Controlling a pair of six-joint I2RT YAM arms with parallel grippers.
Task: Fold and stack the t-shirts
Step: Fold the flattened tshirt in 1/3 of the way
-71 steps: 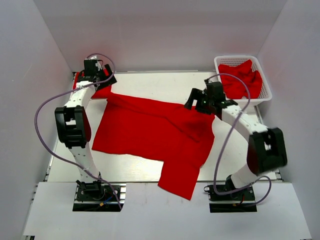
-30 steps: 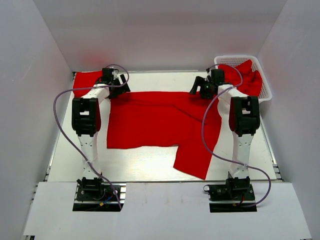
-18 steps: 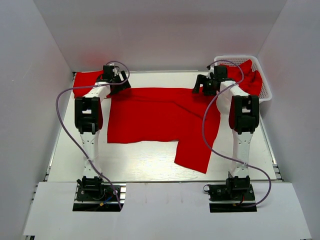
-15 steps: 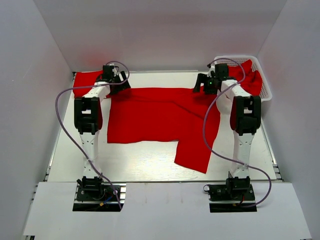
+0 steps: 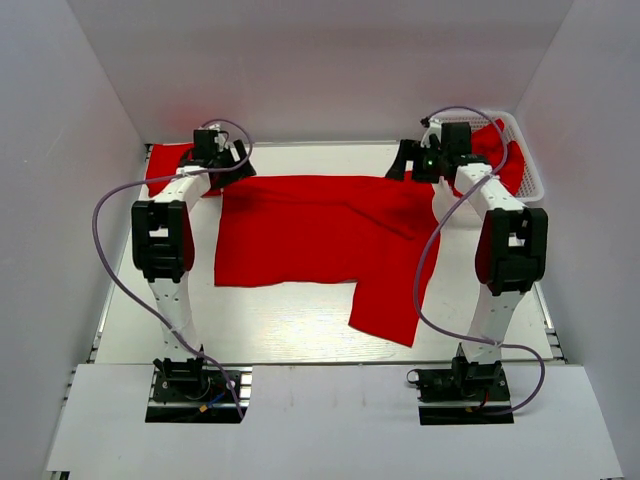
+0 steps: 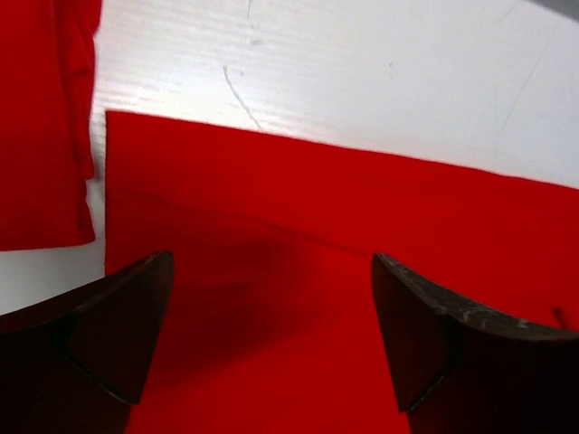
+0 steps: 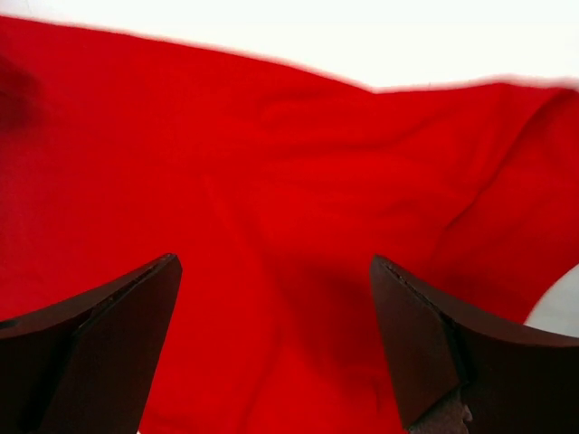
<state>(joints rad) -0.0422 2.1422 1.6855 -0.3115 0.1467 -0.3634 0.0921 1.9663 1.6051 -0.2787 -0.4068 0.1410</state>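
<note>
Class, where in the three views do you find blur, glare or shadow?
Top external view: even light, the bright red fabric t-shirt crisp. Left wrist view: a shadow darkens the shirt between the fingers of the left tool; the white table glares. Right wrist view: the shirt's edge blurred, background washed out.

t-shirt [image 5: 300, 235] dragged twd rear, now squared

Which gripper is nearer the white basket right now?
Right. The right gripper hovers just left of the white basket; the left gripper is over the far-left corner of the spread t-shirt.
</note>
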